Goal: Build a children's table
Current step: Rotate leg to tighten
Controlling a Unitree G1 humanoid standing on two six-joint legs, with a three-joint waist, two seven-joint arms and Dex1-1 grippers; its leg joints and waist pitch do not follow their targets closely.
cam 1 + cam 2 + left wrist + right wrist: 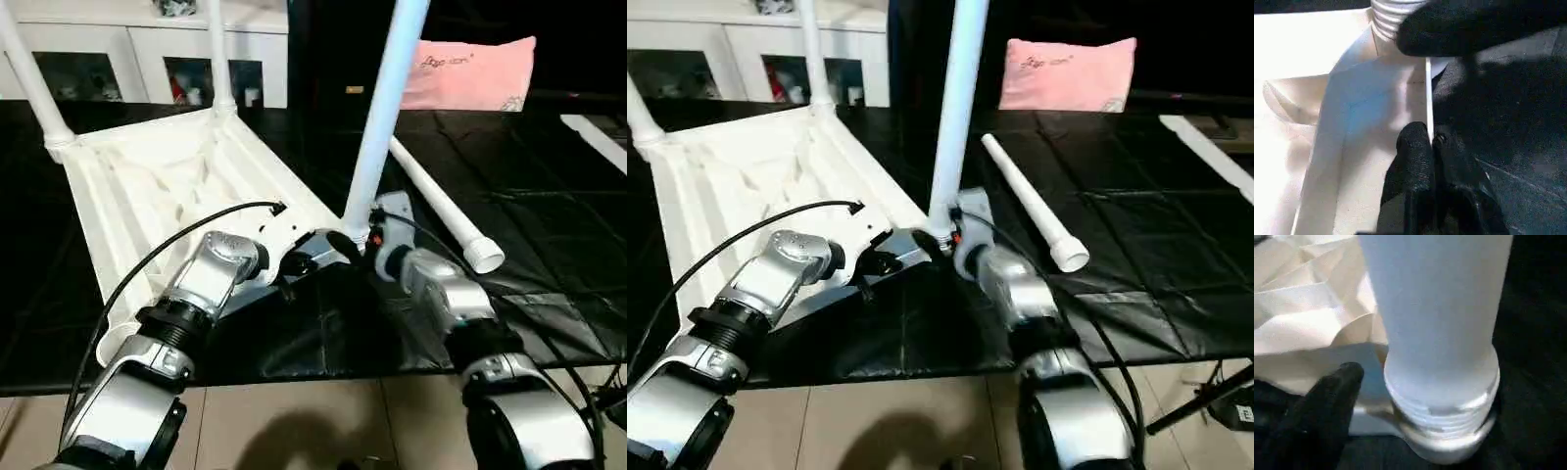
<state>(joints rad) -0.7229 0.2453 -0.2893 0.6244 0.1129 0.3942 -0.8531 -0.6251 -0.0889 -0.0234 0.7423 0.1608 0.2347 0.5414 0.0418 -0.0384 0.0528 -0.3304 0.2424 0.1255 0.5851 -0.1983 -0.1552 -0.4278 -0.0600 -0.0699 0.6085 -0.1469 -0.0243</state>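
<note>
You have the children's table [167, 186] lying upside down on the black mat [549, 225], filling the upper left and centre of the head view, ribbed underside up. Its near long rim runs diagonally from the lower left of the frame up to the near corner socket at centre.

Your left gripper [294, 262] is closed on that rim: in the left wrist view both black fingers [1418, 171] pinch the thin white wall, one on each side, just short of the corner.

The near leg [384, 108] stands upright in that corner socket, rising out of the top of the frame. In the right wrist view its threaded end [1447, 404] sits in the socket with thread ridges exposed above the collar.

Your right gripper [364, 245] is at the foot of this leg with its jaws spread; one black finger [1322, 409] lies beside the tube without touching it.

Two more legs stand in the far sockets, one at the upper left edge [29, 78] and one at top centre [220, 59]. The fourth leg [441, 211] lies loose on the mat just right of your right gripper, running diagonally toward the lower right.

Beyond that loose leg the mat is open but for a long white piece at the right edge. The pink pillow [470, 73] sits at the upper right, the white cabinet [147, 49] along the top left.
</note>
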